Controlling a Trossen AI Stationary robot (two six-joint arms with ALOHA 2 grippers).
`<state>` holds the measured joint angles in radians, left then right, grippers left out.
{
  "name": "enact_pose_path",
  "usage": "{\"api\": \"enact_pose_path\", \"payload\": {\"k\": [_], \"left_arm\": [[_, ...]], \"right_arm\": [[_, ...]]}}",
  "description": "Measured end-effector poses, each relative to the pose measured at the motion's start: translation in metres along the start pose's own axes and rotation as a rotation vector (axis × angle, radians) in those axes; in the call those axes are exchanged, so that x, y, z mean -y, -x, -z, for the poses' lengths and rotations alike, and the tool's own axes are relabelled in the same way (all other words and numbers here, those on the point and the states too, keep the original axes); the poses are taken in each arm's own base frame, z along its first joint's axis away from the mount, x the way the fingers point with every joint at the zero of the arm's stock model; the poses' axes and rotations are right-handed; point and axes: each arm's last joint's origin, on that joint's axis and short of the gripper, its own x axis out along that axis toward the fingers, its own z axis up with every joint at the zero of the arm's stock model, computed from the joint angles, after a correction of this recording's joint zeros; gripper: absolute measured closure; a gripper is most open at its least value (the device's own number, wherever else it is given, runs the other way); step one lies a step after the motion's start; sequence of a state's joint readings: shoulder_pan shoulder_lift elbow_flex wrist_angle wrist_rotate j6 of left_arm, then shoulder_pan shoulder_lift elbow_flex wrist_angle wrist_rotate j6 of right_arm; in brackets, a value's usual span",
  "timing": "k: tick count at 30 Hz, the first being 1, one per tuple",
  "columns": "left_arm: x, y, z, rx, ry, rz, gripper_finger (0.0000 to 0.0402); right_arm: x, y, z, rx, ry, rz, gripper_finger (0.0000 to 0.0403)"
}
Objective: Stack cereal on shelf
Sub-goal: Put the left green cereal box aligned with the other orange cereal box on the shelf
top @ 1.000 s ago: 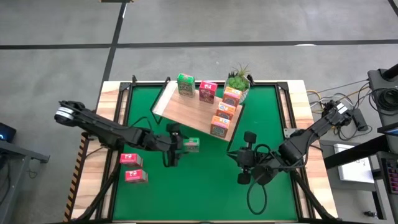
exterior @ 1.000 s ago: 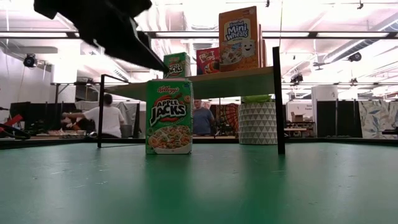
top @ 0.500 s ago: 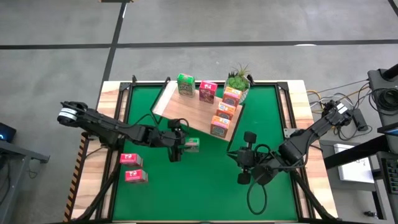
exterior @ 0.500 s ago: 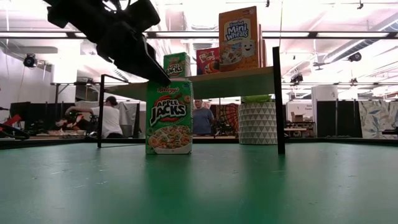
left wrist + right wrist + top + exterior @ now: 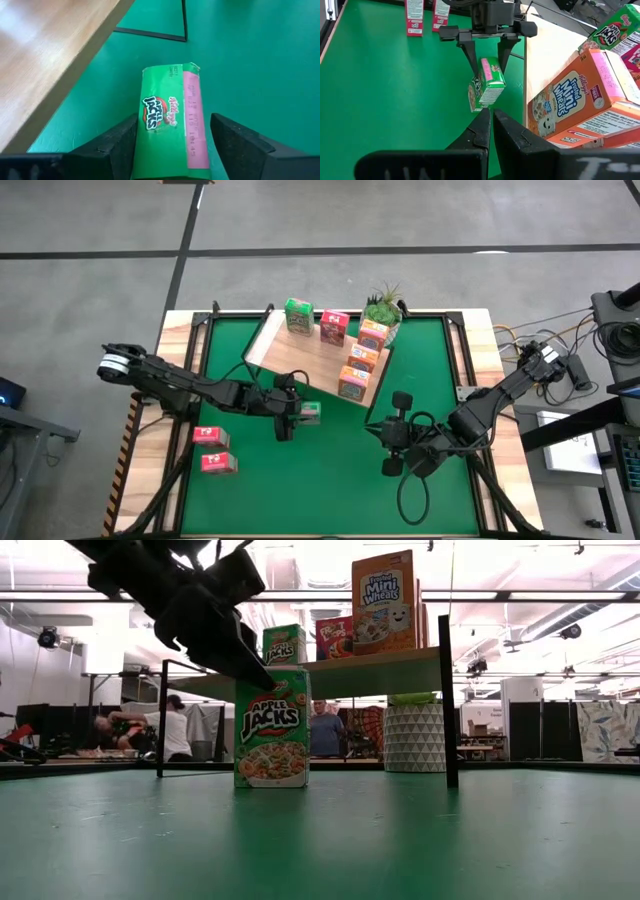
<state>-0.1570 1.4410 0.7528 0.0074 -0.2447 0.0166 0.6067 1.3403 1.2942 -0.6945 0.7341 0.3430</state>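
Note:
A green cereal box (image 5: 170,120) stands upright on its bottom end on the green mat, just in front of the shelf (image 5: 310,355). My left gripper (image 5: 173,117) is open, with one finger on either side of the box's upper part (image 5: 492,70). It comes in from the table's left, slanting down (image 5: 215,625). On the shelf stand a green box (image 5: 297,315), a pink-red box (image 5: 333,327) and three orange boxes (image 5: 362,358). Two pink-red boxes (image 5: 213,450) lie on the mat at the left. My right gripper (image 5: 491,117) is shut and hangs above the mat at the right (image 5: 388,432). My left gripper's fingers (image 5: 117,142) stand close against the two wide sides of the green box near its top (image 5: 150,75), slanting down from the table's left. I cannot tell whether they touch it. The box stands upright on the mat.
A potted plant (image 5: 382,308) stands at the shelf's far right corner. Thin black frame posts (image 5: 448,700) hold the shelf above the mat. A black cable (image 5: 410,490) loops below my right arm. The near half of the mat (image 5: 320,490) is bare but for the two pink-red boxes. People show in the room behind.
My left gripper has gone toward the table's right and somewhat down, up to the green box on the mat. Its fingers now reach around the box's top. The box has stayed where it was.

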Motion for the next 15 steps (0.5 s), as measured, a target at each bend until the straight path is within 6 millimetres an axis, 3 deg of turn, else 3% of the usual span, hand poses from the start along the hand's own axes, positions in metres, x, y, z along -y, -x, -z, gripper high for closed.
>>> {"api": "enact_pose_path", "payload": {"k": [15], "left_arm": [[0.0, 0.0005, 0.0001, -0.003, 0.0, 0.001, 0.0244]], "right_arm": [[0.0, -0.0002, 0.0005, -0.002, -0.002, 0.001, 0.0394]]}}
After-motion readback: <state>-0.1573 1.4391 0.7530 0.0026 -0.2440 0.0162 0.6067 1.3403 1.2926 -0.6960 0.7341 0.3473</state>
